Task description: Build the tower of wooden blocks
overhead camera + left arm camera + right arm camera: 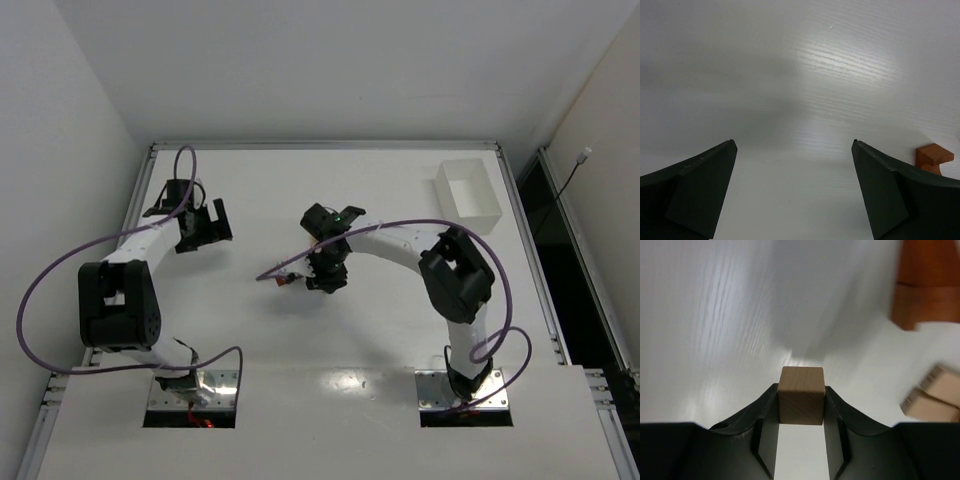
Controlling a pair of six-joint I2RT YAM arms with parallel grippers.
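I am watching the tan cube (801, 395) in the right wrist view. It is sitting between the two dark fingers of the right gripper (322, 280), which are pressing against its left and right faces, so the pincer is narrow and holding the cube. The overhead view is hiding the cube under the gripper and is only showing that arm reaching over the middle of the table (400, 330).

Far and to the right of the cube, the right wrist camera is catching a blurred reddish-brown block (927, 290), and nearer on the right some pale tan pieces (935, 397) lying close together. From above I am making out only a small reddish speck just left of the gripper.

The left gripper (794, 145) is hanging over bare table on the left side, well apart from the cube, with its pincer wide and holding nothing. Its camera is showing a reddish-brown piece (932, 155) behind its right finger; I cannot tell whether it is the same block.

A white tray (480, 215) is sitting at the far right corner.
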